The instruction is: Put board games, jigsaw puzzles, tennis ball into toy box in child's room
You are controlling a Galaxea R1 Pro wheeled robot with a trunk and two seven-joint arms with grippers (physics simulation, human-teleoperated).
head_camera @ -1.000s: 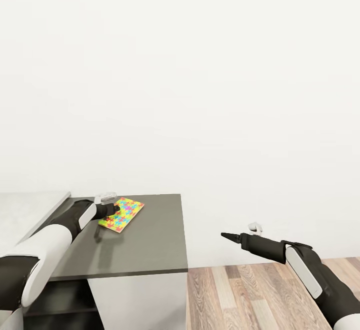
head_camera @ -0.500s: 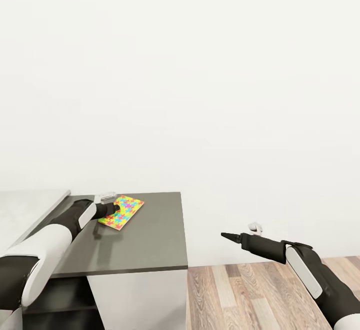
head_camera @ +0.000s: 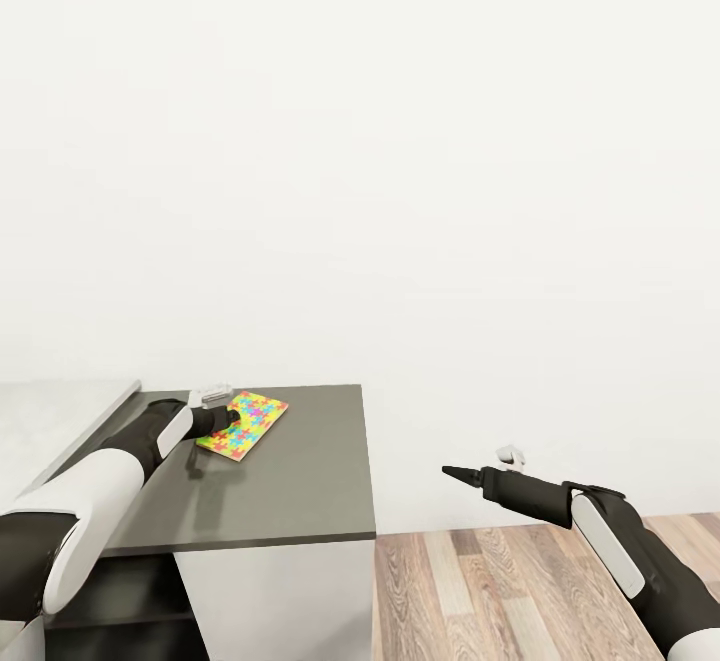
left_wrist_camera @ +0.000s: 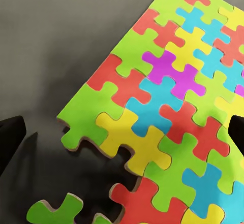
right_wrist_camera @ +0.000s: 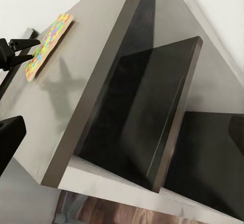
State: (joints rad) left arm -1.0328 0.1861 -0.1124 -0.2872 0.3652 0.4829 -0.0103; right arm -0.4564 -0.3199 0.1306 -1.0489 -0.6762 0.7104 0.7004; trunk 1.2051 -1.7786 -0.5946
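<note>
puzzle pickup on the dark bench

jigsaw puzzle (head_camera: 243,427) lies flat on the dark bench (head_camera: 290,491), near its far edge. left gripper (head_camera: 226,422) sits at the puzzle's near edge, fingers spread either side, likely lining up a pinch. right gripper (head_camera: 450,471) hangs clear over the floor, open and holding nothing.

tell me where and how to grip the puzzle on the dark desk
Probably by its near edge, from the left gripper's side. The puzzle is thin and flat on the dark desk, so fingers open either side should take the edge, one above, one beneath.
</note>
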